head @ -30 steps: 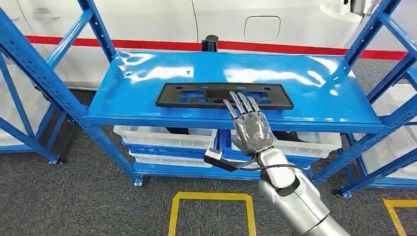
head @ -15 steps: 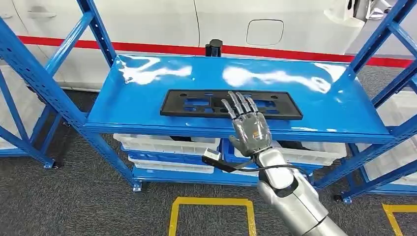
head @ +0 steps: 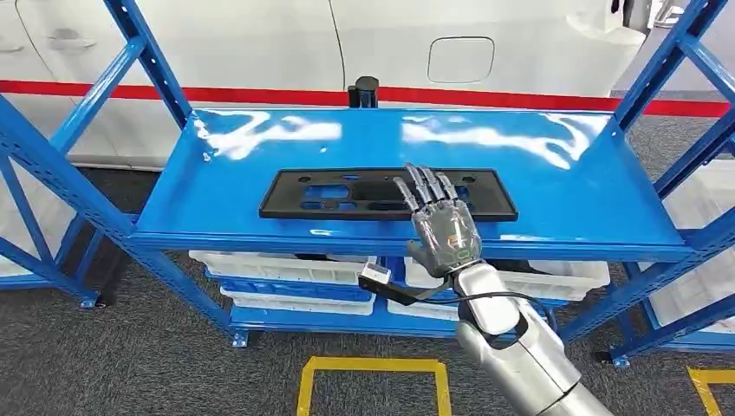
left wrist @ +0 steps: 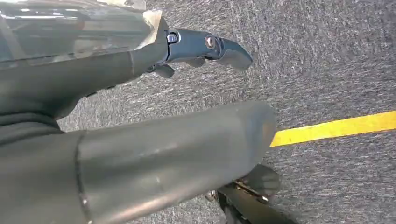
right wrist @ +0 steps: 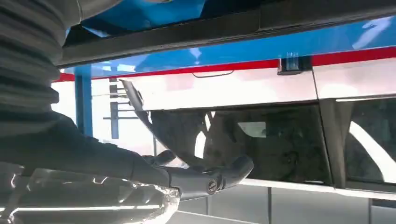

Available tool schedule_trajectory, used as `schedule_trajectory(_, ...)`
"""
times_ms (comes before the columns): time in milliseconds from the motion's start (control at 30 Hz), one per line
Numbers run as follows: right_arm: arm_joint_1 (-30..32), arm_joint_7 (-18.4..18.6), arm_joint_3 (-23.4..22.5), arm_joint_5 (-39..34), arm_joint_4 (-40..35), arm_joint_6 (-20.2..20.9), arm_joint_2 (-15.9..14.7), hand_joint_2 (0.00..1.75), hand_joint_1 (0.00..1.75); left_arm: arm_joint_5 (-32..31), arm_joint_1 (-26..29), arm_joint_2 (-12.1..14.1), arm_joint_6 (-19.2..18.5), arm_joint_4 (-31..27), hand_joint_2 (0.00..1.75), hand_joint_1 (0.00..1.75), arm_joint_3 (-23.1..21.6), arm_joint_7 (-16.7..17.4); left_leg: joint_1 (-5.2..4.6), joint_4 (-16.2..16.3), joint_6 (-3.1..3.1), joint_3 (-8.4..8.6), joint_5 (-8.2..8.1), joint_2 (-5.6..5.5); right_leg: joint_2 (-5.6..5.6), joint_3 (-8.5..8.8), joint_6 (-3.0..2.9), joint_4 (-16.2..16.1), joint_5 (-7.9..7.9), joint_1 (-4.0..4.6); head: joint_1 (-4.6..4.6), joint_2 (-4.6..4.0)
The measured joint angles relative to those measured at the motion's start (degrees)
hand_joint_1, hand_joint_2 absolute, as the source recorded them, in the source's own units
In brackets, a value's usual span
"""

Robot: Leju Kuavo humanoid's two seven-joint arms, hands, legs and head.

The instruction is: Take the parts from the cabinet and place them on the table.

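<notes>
we are reaching our right robot hand (head: 445,227) with fingers spread and holding nothing over the near edge of the black plastic panel (head: 387,193), which is lying flat on the blue shelf (head: 589,195). our left robot hand (left wrist: 205,46) is hanging over the carpet, seemingly released. the panel is looking light, stiff and long, so we are judging its near long edge the best hold.

Flat part (head: 347,193) on rack shelf (head: 589,199), bins (head: 286,269) beneath, right hand (head: 444,227) at its near edge.
</notes>
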Motion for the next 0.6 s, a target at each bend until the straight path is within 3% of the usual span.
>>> schedule_trajectory(33,0.1,0.0,0.0,0.0,0.0,0.0,0.0,1.75,0.00,0.0,0.1,0.0,0.0,0.0,0.00,0.00,0.0,0.0,0.02,2.3,-0.08,-1.78,-0.11,0.01,0.01,0.13,-0.13,0.0,-0.11,0.06,0.00,0.00)
schedule_trajectory(100,0.2,0.0,0.0,0.1,0.0,0.1,0.0,1.75,0.00,0.0,0.2,0.0,0.0,0.0,0.00,0.00,0.0,0.0,0.03,1.1,0.02,-2.42,2.33,0.04,0.08,0.53,-0.14,0.0,-0.43,0.08,-0.02,0.00)
schedule_trajectory(167,0.3,0.0,0.0,0.2,0.0,0.1,0.0,1.75,0.00,0.0,0.2,0.1,0.0,0.0,0.00,0.00,0.0,0.0,0.11,-8.2,0.33,1.27,8.38,0.07,0.21,1.33,0.11,0.0,-0.96,0.08,-0.02,0.00)
schedule_trajectory(200,0.3,0.0,0.0,0.2,-0.1,0.1,0.1,1.75,0.00,0.0,0.1,0.1,0.0,0.0,0.00,0.00,0.0,0.0,0.14,-12.2,0.57,3.08,10.21,0.08,0.22,1.64,0.34,0.0,-1.22,0.08,-0.02,0.00)
schedule_trajectory(233,0.2,0.0,0.0,0.2,-0.1,0.2,0.1,1.75,0.00,0.0,0.1,0.1,0.0,0.0,0.00,0.00,0.0,0.0,-0.15,-14.8,0.70,4.52,9.70,0.03,0.30,1.69,0.80,0.3,-1.68,1.00,0.02,0.00)
schedule_trajectory(333,0.2,-0.1,0.0,0.2,-0.2,0.6,0.1,1.75,0.00,0.0,0.1,0.1,0.0,0.0,0.00,0.00,0.0,0.0,-0.54,-14.7,1.65,4.69,9.42,-0.02,0.36,1.80,1.58,-0.2,-1.78,0.72,0.20,0.00)
schedule_trajectory(400,0.3,-0.1,0.0,0.2,-0.5,0.7,0.1,1.75,0.00,0.0,0.1,0.0,0.0,0.0,0.00,0.00,0.0,0.0,-0.11,-15.6,2.50,5.49,9.84,0.08,0.17,1.45,2.20,0.7,-2.42,0.64,0.20,0.00)
schedule_trajectory(433,0.1,-0.1,0.0,0.2,-0.5,0.7,0.1,1.75,0.00,0.0,0.0,0.1,0.0,0.0,0.00,0.00,0.0,0.0,-0.11,-15.7,2.87,5.70,9.65,0.09,0.13,0.12,2.10,3.3,-3.62,0.70,0.37,0.00)
schedule_trajectory(500,0.3,-0.2,0.0,0.1,-0.5,1.1,0.1,1.75,0.00,0.0,0.0,0.1,0.0,0.0,0.00,0.00,0.0,0.0,-0.15,-15.7,3.28,5.84,9.47,0.08,0.15,-5.00,1.68,12.6,-6.89,0.53,0.39,0.00)
schedule_trajectory(533,0.6,-0.2,0.0,0.1,-0.5,1.1,0.1,1.75,0.00,0.0,0.0,0.1,0.0,0.0,0.00,0.00,0.0,0.0,-0.16,-15.7,3.41,5.85,9.31,0.06,0.14,-7.40,1.77,16.6,-7.81,0.51,0.44,0.00)
schedule_trajectory(567,0.9,-0.2,0.1,0.1,-0.5,1.2,0.1,1.75,0.00,0.1,0.0,0.1,0.0,0.0,0.00,0.00,0.0,0.0,-0.16,-15.7,3.41,5.91,9.20,-0.02,0.14,-9.02,2.11,18.5,-7.83,0.45,0.46,0.00)
schedule_trajectory(600,1.0,-0.2,0.1,0.1,-0.4,1.2,0.1,1.75,0.00,0.1,0.0,0.1,0.0,0.0,0.00,0.00,0.0,0.0,-0.15,-15.7,3.34,6.07,9.05,-0.13,0.13,-9.01,2.64,17.3,-6.60,0.33,0.48,0.00)
